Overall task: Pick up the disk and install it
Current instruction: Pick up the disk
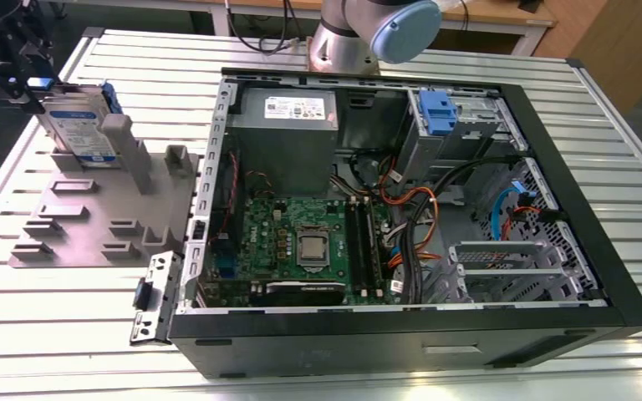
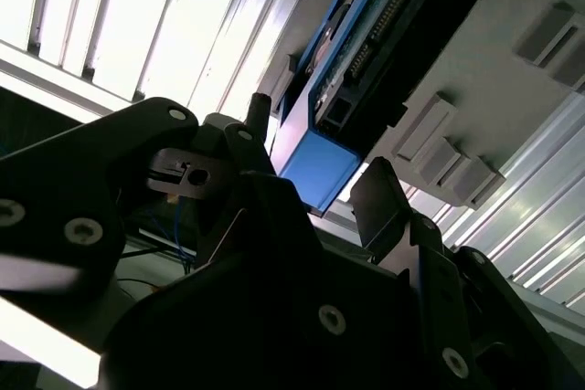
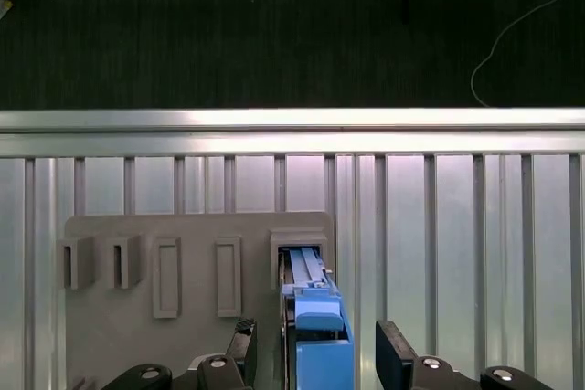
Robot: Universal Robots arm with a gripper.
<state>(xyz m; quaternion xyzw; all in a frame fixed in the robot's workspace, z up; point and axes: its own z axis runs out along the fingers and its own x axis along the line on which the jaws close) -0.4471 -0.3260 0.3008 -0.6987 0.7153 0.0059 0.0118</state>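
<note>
Slatted table (image 1: pixel 64 338) holds a grey rack (image 1: pixel 89 224), end effector (image 3: pixel 316 328) spread wide astride its disk (image 1: pixel 83 125).

We see an open computer case (image 1: pixel 410 338) with its green motherboard (image 1: pixel 282 230) on a slatted metal table (image 1: pixel 76 334), beside a grey slotted fixture (image 1: pixel 87 225).

There is one disk (image 1: pixel 76 121), one grey holder plate (image 1: pixel 81 227), one open computer case (image 1: pixel 410 336) with one green mainboard (image 1: pixel 298 242), one grey power box (image 1: pixel 287 113) and one small blue tab (image 1: pixel 438 113), and one gripper (image 3: pixel 319 344) with two fingers (image 3: pixel 395 349).
</note>
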